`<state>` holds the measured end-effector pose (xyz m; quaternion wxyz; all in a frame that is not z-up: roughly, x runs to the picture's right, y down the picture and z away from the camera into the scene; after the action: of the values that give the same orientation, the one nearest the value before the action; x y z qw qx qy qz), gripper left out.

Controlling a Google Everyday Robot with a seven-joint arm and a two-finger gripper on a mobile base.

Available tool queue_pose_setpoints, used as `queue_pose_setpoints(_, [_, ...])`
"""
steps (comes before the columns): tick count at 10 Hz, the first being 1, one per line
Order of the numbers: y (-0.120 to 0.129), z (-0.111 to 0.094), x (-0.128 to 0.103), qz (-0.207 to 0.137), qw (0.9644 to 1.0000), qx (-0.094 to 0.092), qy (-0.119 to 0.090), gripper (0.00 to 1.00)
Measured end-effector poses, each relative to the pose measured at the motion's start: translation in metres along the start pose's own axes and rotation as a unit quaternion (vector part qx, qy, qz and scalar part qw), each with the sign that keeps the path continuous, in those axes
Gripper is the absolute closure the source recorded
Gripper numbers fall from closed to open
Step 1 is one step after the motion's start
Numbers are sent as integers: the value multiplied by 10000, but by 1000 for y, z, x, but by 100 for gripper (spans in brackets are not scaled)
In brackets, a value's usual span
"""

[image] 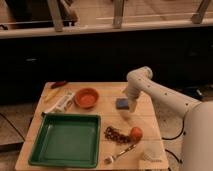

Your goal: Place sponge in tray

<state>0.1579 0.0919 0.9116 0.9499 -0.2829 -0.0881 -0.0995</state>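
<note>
The green tray sits at the front left of the table. Only its green floor shows inside. The orange bowl behind it shows just its orange inside. The blue sponge lies on the table right of the bowl, outside the tray. The gripper hangs just right of the sponge, fingers apart. The marks on a white packet are too small to read.

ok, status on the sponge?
Gripper low beside sponge, jaws open. Sponge on table, outside tray. Orange bowl near path.
</note>
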Motion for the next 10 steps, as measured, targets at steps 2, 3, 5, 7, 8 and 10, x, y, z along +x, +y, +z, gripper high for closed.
queue_pose_setpoints(2, [0,5,2,-11,10000,-53,-22,20])
queue_pose_setpoints(3, [0,9,4,-17,10000,-89,-32,23])
queue_pose_setpoints(5, [0,12,4,-35,9999,-128,-60,32])
queue_pose_setpoints(7, [0,16,3,-57,9998,-163,-90,32])
queue_pose_setpoints(8, [0,17,2,-57,9998,-170,-101,32])
queue_pose_setpoints(10, [0,20,2,-53,9997,-190,-116,41])
